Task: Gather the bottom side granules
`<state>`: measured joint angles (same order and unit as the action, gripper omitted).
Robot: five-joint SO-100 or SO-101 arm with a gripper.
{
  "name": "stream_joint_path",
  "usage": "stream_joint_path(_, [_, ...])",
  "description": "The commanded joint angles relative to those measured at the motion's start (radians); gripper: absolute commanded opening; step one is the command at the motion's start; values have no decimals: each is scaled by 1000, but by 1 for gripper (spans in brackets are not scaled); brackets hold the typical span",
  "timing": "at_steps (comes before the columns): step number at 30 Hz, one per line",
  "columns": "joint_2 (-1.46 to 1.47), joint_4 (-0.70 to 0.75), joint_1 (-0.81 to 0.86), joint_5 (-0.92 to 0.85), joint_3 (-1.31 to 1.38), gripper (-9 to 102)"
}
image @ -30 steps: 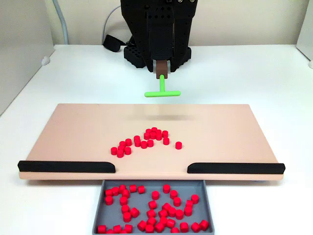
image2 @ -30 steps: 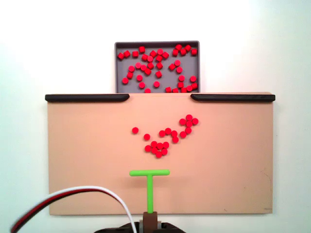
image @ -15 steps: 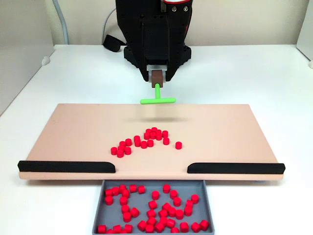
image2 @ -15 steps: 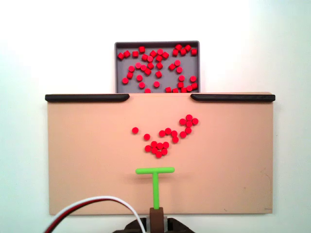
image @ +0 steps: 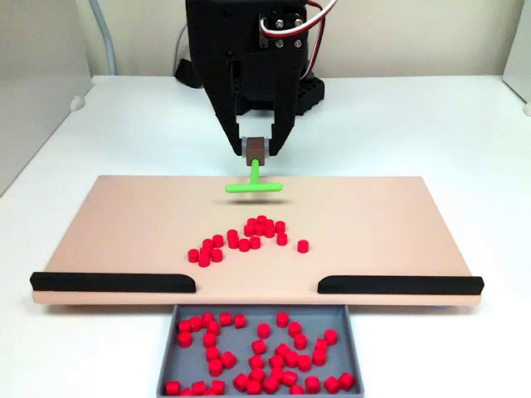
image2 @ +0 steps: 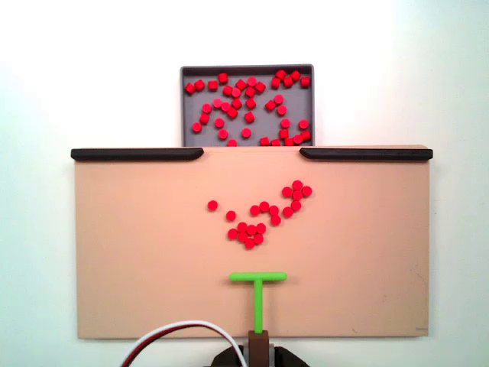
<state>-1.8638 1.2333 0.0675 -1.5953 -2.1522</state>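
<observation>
Granules (image2: pixel 260 214) sat loose on the board (image2: pixel 137 260), roughly in the middle of it, strung out in a bent line with the tightest clump nearest the arm's edge and one or two strays off on their own toward the left in the top-down fixed view. None of them were touching the pusher. A second batch of the same red pellets already lay in the grey tray (image: pixel 169 332), which butts up against the board's far edge right at the gap between the two black rails (image: pixel 112 282). My guess is that layout was the whole point: rails fence the edge, gap funnels whatever you shove into the tray.

You had the green T-bar (image: pixel 254 186) between the board's near edge and the clump, crossbar facing the pellets, just short of them. From the front fixed view it looked like it was hovering over the board rather than resting on it, since there was a faint shadow under it.

Your gripper (image: pixel 256 148) was clamped down on the little brown block at the stem's end, fingers (image: pixel 277 137) pinched snug against its sides with no gap showing.
</observation>
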Motion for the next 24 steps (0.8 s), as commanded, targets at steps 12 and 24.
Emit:
stream_joint_path(12, [34,-69,-20,8,-6,0])
stream_joint_path(24, [67,-78,-26,12,-6,0])
